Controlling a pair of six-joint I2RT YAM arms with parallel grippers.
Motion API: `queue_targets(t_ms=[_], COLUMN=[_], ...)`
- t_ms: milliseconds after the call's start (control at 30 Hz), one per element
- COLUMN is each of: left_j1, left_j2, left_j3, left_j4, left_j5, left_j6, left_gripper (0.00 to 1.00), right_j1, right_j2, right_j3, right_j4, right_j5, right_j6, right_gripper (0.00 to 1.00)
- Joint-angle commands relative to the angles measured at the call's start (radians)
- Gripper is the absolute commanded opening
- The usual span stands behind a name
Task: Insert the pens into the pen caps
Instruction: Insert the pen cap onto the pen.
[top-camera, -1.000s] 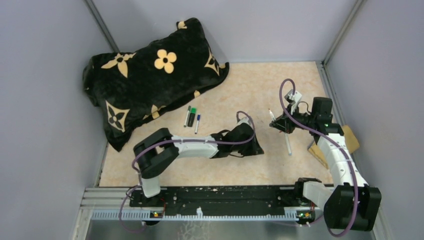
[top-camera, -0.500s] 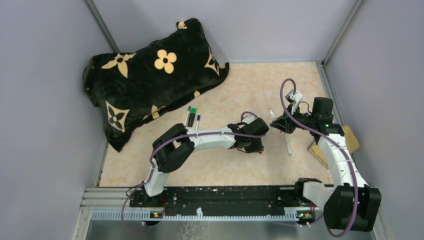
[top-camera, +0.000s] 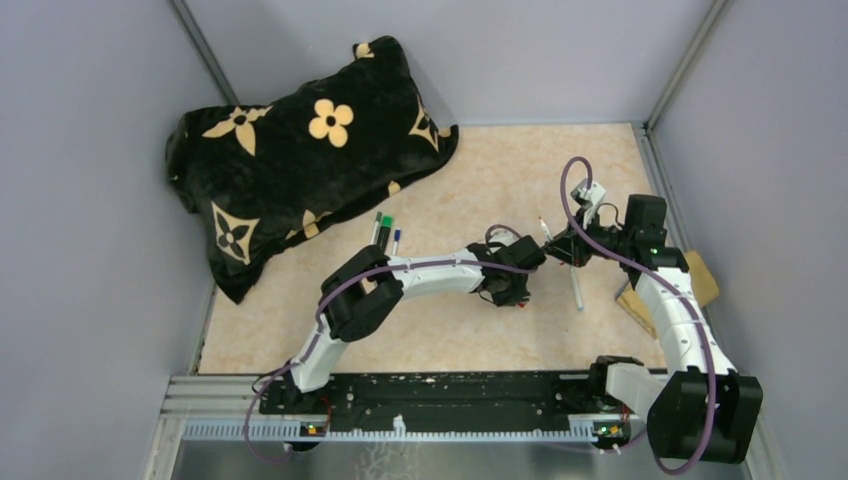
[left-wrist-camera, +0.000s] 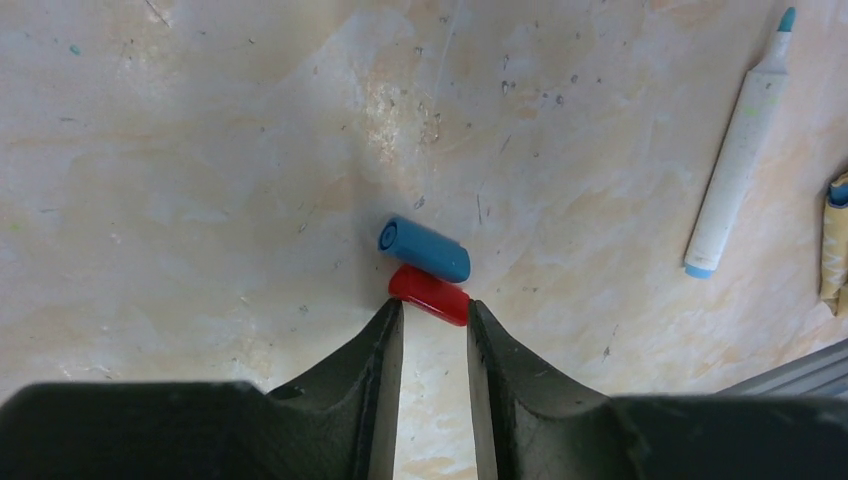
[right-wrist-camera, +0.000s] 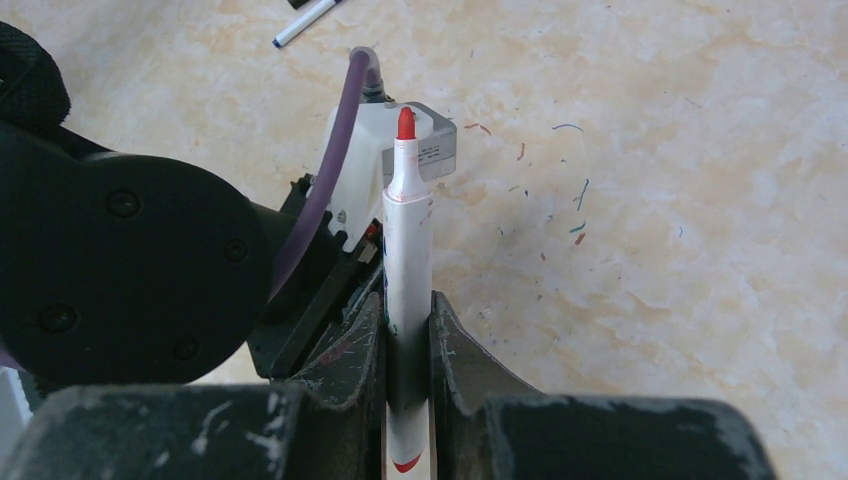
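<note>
Red pen (right-wrist-camera: 407, 220): held by closed right gripper (right-wrist-camera: 406, 305), uncapped.
Red cap (left-wrist-camera: 428, 293): at twelve o'clock of parted left gripper (left-wrist-camera: 433, 322), ungripped.

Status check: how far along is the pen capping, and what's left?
Done: nothing I can confirm; the pens by the black flowered pillow are too small to judge. In hand: right gripper shut on a white pen with a bare red tip; left gripper, jaws apart, at the small red plastic cap, not closed on it. Left: join those, then the loose blue plastic cap and uncapped teal-tipped white pen.
</note>
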Motion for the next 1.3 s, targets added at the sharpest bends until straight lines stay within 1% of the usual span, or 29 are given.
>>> queue_targets(t_ms=[0,200,433,600,733,900,1100,1200,1267], left_j1=[-0.007,-0.007,-0.003,0.001,0.002,0.010,0.031,0.031,0.033], left_j2=[0.047,0.065,0.098,0.090,0.052,-0.016,-0.086,-0.118,-0.143], left_j3=[0.050,0.074,0.115,0.105,0.059,-0.049,-0.152,-0.176,-0.195], left_j4=[-0.157,-0.213,-0.294,-0.307,-0.284,-0.246,-0.171,-0.130,-0.105], left_j5=[-0.069,-0.082,-0.106,-0.135,-0.161,-0.202,-0.206,-0.191,-0.182], left_j6=[-0.098,-0.098,-0.073,-0.025,0.049,0.143,0.282,0.396,0.467], left_gripper=[0.36,0.36,0.32,0.29,0.28,0.28,0.29,0.32,0.37], right_j1=[-0.016,-0.021,-0.025,-0.029,-0.030,-0.032,-0.035,-0.036,-0.036], right_j2=[-0.034,-0.038,-0.049,-0.057,-0.061,-0.064,-0.064,-0.062,-0.062], right_j3=[0.016,0.016,0.016,0.015,0.015,0.015,0.013,0.012,0.012], right_j4=[0.047,0.047,0.047,0.047,0.047,0.047,0.049,0.049,0.050], right_j5=[-0.008,-0.011,-0.017,-0.020,-0.023,-0.024,-0.029,-0.030,-0.030], right_j6=[0.004,0.006,0.007,0.007,0.008,0.009,0.009,0.010,0.010], right_gripper=[0.00,0.00,0.00,0.00,0.00,0.00,0.00,0.00,0.00])
